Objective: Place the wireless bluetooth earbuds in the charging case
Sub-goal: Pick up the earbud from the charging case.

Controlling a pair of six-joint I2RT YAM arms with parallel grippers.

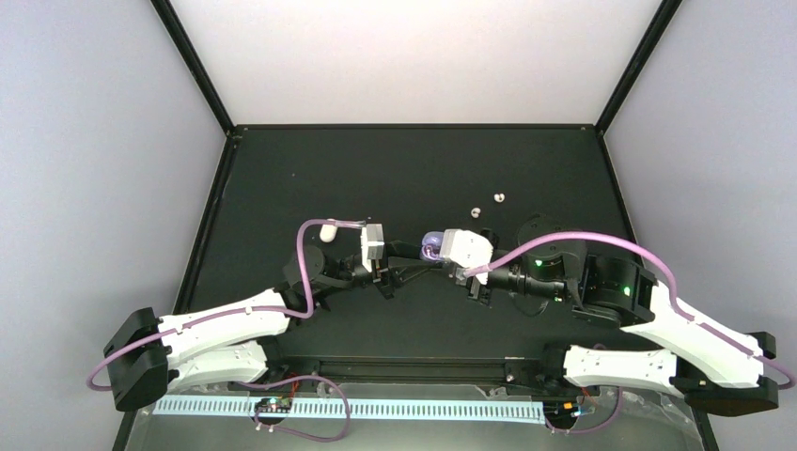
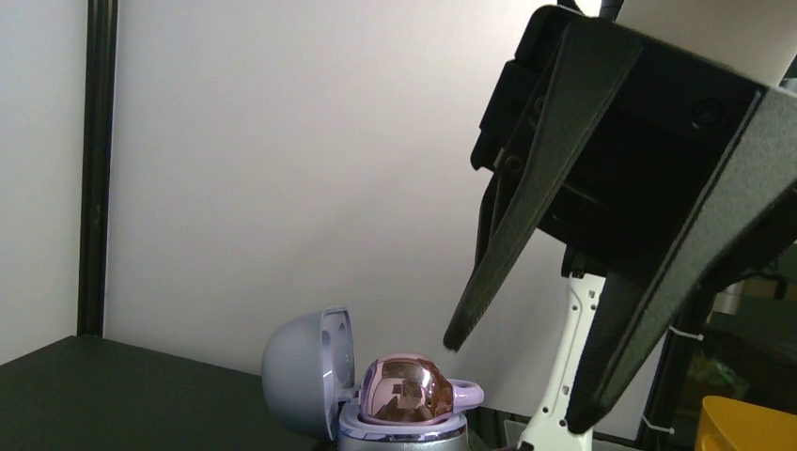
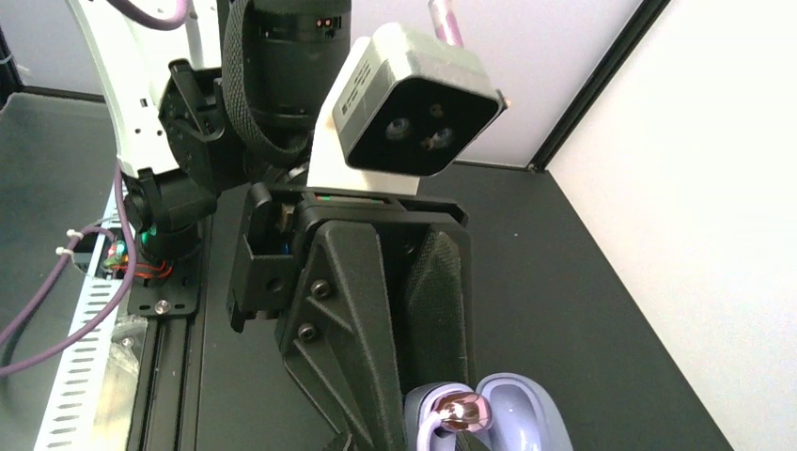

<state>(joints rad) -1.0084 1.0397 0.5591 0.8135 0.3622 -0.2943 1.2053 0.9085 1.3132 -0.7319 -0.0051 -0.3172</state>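
Observation:
My left gripper (image 1: pixel 421 254) is shut on the base of the purple charging case (image 2: pixel 301 368) and holds it up over the table with its lid swung open. One glossy purple earbud (image 2: pixel 406 388) sits in the case's top. From the right wrist view the left gripper's fingers (image 3: pixel 371 329) clamp the case's base, with the earbud (image 3: pixel 462 412) beside the lid (image 3: pixel 519 415). My right gripper (image 2: pixel 517 381) hovers just above and to the right of the case, open, nothing between its fingers. Two white earbuds (image 1: pixel 476 211) (image 1: pixel 499 197) lie on the table behind it.
A white case (image 1: pixel 328 230) lies on the black table (image 1: pixel 395 169) behind the left wrist. Purple cables loop over both arms. Black frame posts stand at the table's back corners, and white walls close in its back and sides.

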